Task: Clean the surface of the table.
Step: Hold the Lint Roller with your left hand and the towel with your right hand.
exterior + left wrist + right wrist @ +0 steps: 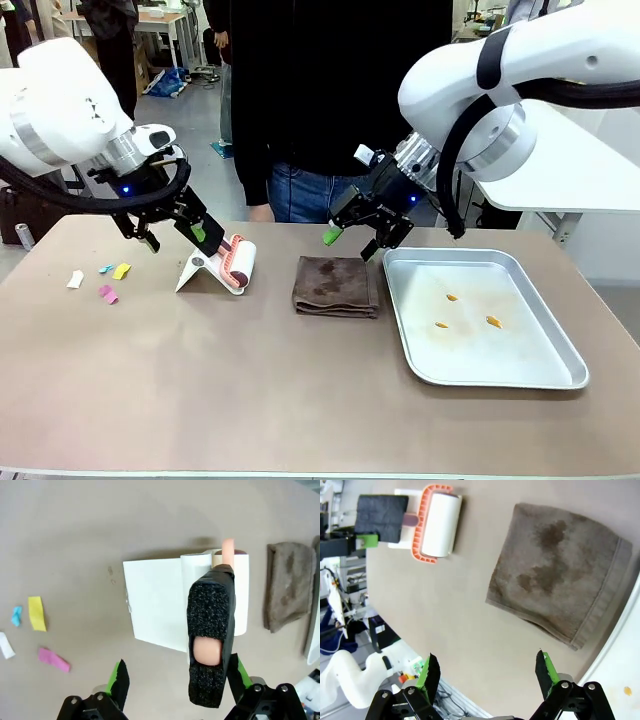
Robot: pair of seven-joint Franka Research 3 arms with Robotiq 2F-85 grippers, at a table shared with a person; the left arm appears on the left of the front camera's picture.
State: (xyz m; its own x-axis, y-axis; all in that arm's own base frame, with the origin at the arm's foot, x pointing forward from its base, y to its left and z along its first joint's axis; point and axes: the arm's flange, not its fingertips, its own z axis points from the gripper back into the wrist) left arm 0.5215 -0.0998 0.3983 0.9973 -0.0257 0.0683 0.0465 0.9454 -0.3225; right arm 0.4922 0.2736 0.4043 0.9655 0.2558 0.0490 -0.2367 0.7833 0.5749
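The taupe table (250,390) carries several coloured paper scraps (107,293) at its left. A lint roller (238,262) with a pink frame rests on a white stand (193,274). My left gripper (205,236) is open around the roller's black foam-wrapped handle (210,640), which lies against one green-padded finger (239,676); the other finger (120,680) stands well apart. The right gripper (355,236) hangs open above the table's far side, just behind a folded brown cloth (335,287), with nothing between its fingers (430,674). The cloth (555,575) looks stained.
A shiny metal tray (560,360) at the right holds a few orange crumbs (492,321). A person in a black top (320,90) stands at the far edge. Scraps (36,613) lie left of the stand. The table's front edge is bare.
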